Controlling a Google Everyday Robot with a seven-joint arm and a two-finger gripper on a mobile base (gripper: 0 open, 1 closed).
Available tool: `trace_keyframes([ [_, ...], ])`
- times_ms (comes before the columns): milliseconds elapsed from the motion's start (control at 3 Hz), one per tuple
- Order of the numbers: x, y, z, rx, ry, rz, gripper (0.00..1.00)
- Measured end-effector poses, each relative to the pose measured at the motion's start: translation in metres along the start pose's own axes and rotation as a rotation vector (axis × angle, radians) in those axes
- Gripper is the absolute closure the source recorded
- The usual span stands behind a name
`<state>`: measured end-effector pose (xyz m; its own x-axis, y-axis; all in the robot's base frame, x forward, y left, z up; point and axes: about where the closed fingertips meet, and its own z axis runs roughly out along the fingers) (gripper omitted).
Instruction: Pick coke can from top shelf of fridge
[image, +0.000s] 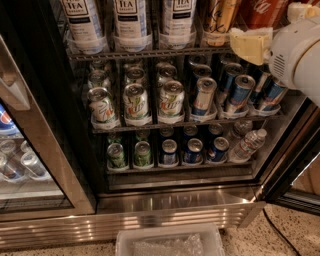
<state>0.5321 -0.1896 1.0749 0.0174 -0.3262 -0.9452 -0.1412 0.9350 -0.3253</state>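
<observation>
The coke can (261, 12), red with white script, stands at the right end of the top shelf (150, 52) of the fridge (165, 217); only its lower part shows. A gold-tan can (220, 15) stands to its left, then several white tea bottles (131, 20). My gripper (252, 44), cream-coloured on a white arm (300, 55), hangs in front of the shelf's right end, just below and in front of the coke can. It partly hides the can.
Below are racks of green-silver cans (136, 102) and blue cans (240, 92), with a lying water bottle (247, 145). A steel-framed glass-door unit (30, 150) stands at left. A clear bin (170, 242) sits on the floor in front. The open door's edge (292, 165) is at right.
</observation>
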Motion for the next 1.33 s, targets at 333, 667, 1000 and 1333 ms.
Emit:
trace_keyframes([
  [333, 0.0, -0.005, 0.003, 0.025, -0.02, -0.011, 0.27],
  [667, 0.0, -0.01, 0.008, 0.053, -0.043, -0.011, 0.29],
  [1000, -0.002, -0.013, 0.015, 0.077, -0.066, -0.006, 0.29],
  [1333, -0.004, -0.016, 0.019, 0.102, -0.085, -0.009, 0.31],
])
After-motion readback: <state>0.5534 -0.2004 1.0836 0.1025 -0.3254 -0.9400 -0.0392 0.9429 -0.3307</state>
